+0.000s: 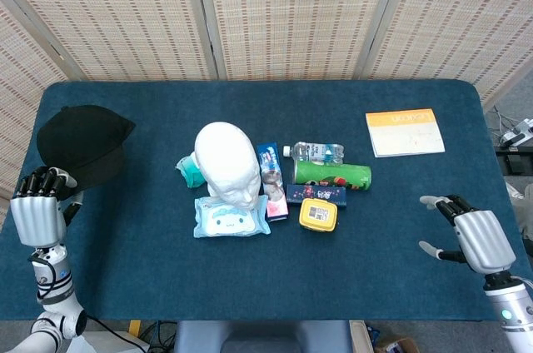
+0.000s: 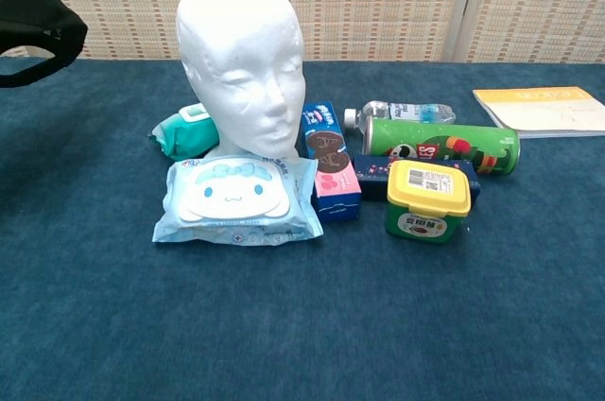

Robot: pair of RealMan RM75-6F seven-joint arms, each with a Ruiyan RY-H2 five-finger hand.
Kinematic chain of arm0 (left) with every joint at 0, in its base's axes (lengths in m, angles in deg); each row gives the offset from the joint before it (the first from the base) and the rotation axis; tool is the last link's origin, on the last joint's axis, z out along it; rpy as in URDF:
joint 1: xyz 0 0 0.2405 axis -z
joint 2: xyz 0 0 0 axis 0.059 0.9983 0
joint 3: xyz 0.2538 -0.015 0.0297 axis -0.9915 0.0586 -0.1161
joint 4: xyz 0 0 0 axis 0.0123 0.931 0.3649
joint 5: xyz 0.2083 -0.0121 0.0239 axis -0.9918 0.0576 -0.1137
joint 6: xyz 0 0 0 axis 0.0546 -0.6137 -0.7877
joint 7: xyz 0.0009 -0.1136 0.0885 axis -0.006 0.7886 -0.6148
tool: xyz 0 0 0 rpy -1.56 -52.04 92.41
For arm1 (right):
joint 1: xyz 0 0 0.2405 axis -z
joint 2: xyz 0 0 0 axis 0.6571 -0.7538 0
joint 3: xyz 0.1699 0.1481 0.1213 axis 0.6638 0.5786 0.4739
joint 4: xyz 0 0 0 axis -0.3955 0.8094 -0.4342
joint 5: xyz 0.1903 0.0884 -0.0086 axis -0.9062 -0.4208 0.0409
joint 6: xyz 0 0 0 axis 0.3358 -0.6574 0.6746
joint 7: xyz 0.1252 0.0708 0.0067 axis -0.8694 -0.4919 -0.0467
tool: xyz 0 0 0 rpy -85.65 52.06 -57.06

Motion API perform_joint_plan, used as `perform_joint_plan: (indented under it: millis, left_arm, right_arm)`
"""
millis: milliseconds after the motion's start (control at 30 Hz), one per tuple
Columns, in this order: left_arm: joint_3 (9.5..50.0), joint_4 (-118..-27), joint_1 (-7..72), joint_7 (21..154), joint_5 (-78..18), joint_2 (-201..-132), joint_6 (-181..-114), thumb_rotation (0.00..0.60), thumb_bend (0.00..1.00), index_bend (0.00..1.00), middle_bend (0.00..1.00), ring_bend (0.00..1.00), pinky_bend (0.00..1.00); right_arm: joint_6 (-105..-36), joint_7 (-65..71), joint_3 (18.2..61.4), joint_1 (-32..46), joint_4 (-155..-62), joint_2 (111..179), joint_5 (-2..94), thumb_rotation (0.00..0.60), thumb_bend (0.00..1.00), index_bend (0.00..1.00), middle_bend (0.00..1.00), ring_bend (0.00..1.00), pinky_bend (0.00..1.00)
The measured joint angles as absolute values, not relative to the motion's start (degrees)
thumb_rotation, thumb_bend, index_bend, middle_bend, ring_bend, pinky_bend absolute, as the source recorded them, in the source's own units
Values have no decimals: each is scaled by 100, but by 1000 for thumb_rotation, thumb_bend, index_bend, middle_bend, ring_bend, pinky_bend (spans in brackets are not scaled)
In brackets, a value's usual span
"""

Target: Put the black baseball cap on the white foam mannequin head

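Holding the black cap aloft at far left, left hand fingers apparently curled on its brim | mannequin head bare, mid-table | right hand fingers spread, empty

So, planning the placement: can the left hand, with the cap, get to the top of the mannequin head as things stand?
Probably yes. The left hand holds the black cap lifted; nothing stands between it and the mannequin head, whose crown is bare. The clutter sits lower, mostly on its far side.

Matt foam head; cloth cap; napped table cover.
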State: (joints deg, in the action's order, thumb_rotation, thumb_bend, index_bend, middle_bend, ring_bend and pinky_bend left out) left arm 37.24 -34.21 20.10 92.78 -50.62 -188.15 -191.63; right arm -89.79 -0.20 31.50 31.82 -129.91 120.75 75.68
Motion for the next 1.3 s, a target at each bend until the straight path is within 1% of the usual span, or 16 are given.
perform_joint_plan:
  millis: [167, 567, 800, 900, 1100, 1300]
  left_arm:
    - [3771, -4088, 2091, 8937, -5182, -18505, -19326, 600, 522, 672, 547, 376, 469]
    - [3825, -6088, 2255, 7807, -5723, -17639, -19624, 600, 522, 674, 550, 377, 474]
    - [3787, -7261, 2305, 7117, -6285, -17252, -19753, 600, 522, 676, 552, 377, 478]
    - [3756, -7627, 2347, 6791, -6591, -17176, -19763, 600, 522, 676, 552, 377, 478]
    - [3736, -7990, 2534, 6247, -6968, -17194, -19511, 600, 522, 676, 552, 378, 478]
    - [3791, -7976, 2775, 5989, -7050, -17423, -19105, 600, 521, 677, 553, 378, 478]
  right_arm:
    - [-9002, -54, 3152, 3191, -12989, 12061, 7575, 600, 0, 290, 389, 293, 617]
    - [-9039, -131, 3158, 3204, -12977, 12030, 7588, 600, 0, 290, 389, 293, 617]
    - [-9054, -136, 3155, 3211, -12975, 12029, 7602, 600, 0, 290, 389, 293, 617]
    - [-9059, -142, 3154, 3213, -12976, 12025, 7606, 600, 0, 290, 389, 293, 617]
    - [-9105, -210, 3158, 3230, -12973, 12000, 7619, 600, 0, 290, 389, 293, 617]
    - [-9171, -333, 3163, 3255, -12958, 11956, 7640, 600, 0, 290, 389, 293, 617]
